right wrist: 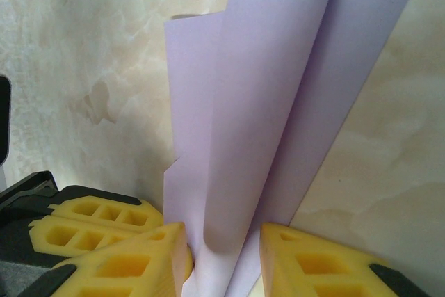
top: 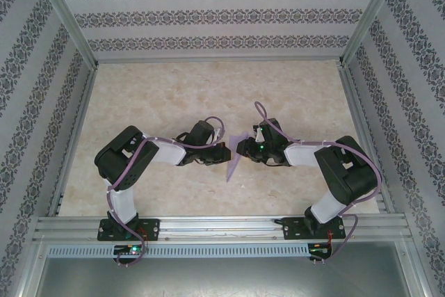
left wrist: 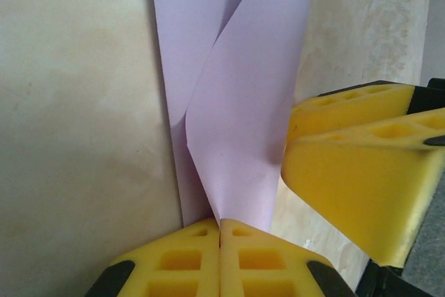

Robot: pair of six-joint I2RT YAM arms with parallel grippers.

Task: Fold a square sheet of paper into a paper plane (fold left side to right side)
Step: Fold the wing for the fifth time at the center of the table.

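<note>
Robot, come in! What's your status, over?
Left end effector shut, pinching paper plane. Right end effector straddles its folds, grip unclear. Nothing in the way. Over.

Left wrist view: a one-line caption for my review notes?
Left fingers pinched shut on the folded lilac paper, right fingers close beside it, over the marbled table.

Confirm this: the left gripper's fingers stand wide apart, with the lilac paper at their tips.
Not right. The left gripper's fingers are pressed together, not wide apart, as the left wrist view shows. The rest holds: the lilac paper is at their tips, and it runs into the seam where they meet.
</note>
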